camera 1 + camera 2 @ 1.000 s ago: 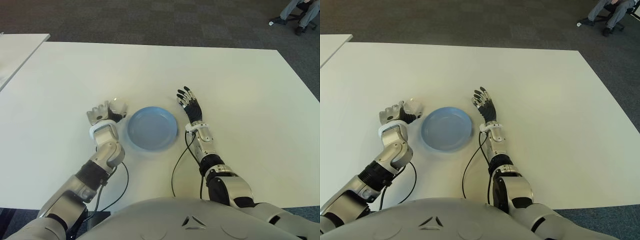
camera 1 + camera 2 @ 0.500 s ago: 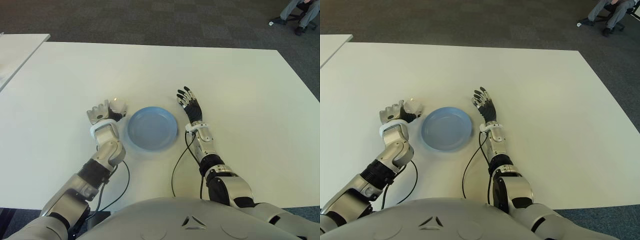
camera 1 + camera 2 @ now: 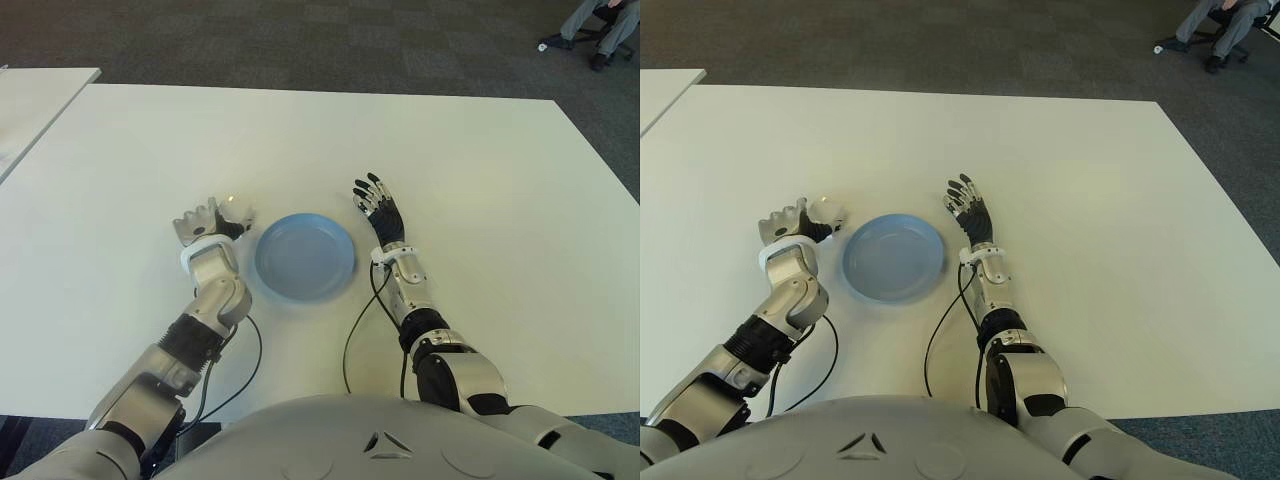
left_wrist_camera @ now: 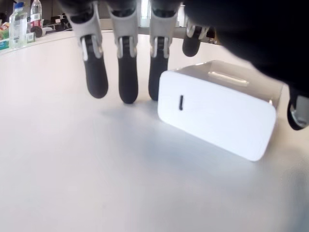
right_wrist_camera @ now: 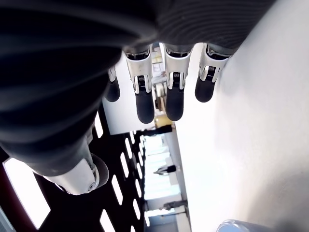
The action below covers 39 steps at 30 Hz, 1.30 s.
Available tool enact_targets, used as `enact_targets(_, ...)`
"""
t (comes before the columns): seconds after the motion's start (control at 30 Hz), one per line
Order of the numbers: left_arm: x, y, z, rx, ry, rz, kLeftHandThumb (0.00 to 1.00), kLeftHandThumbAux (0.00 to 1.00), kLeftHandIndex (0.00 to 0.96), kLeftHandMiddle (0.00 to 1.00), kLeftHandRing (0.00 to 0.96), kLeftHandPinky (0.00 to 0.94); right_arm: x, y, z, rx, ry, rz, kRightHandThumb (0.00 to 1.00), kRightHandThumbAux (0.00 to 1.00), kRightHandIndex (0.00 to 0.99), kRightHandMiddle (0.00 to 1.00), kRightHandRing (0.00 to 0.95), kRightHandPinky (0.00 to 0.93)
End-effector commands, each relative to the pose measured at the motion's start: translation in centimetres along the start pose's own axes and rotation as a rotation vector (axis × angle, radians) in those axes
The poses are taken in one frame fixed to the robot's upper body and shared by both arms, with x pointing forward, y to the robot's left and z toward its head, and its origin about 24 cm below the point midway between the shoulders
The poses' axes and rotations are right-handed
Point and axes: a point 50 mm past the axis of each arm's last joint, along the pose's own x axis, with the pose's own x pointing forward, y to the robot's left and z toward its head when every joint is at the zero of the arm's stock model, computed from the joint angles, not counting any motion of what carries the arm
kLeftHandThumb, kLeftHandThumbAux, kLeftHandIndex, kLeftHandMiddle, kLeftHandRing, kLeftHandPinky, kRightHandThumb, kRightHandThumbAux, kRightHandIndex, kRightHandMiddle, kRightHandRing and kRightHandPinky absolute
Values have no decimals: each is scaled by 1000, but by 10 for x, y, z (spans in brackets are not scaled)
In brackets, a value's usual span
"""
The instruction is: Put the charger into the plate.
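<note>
Eye views: small white block charger [image 3: 236,208] on white table [image 3: 480,180], just left of round blue plate [image 3: 304,256]; left hand [image 3: 203,225] at it, right hand [image 3: 381,208] idle right of plate.

Left wrist view: fingers [image 4: 127,72] extended behind charger [image 4: 217,113], not closed (close thumb opposite before lifting).

Right wrist view: fingers straight, empty.

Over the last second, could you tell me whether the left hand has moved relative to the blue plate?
Yes, slightly. The left hand with the charger has edged up the table, away from the robot, while the blue plate stayed put; the charger remains outside the plate.
</note>
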Motion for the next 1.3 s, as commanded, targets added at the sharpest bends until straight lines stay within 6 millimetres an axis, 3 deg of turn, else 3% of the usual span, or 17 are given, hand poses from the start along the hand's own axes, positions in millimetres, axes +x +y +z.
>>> enact_targets(0.03,-2,-17,0,-11,0,-102,160,318,106,793,802,835,-11,-5,-17,22,85,-29,86,719,70,202,159,109)
enact_targets(0.73,-1,-21,1,-18,19,-114,184,326,181,835,834,861,-11,-6,-17,17,88,-34,87,710,67,202,161,112)
enact_targets(1.3,-1,-23,0,-44,32,-107,282,340,107,838,840,866,-11,-6,-17,21,83,-35,96,723,66,203,162,111)
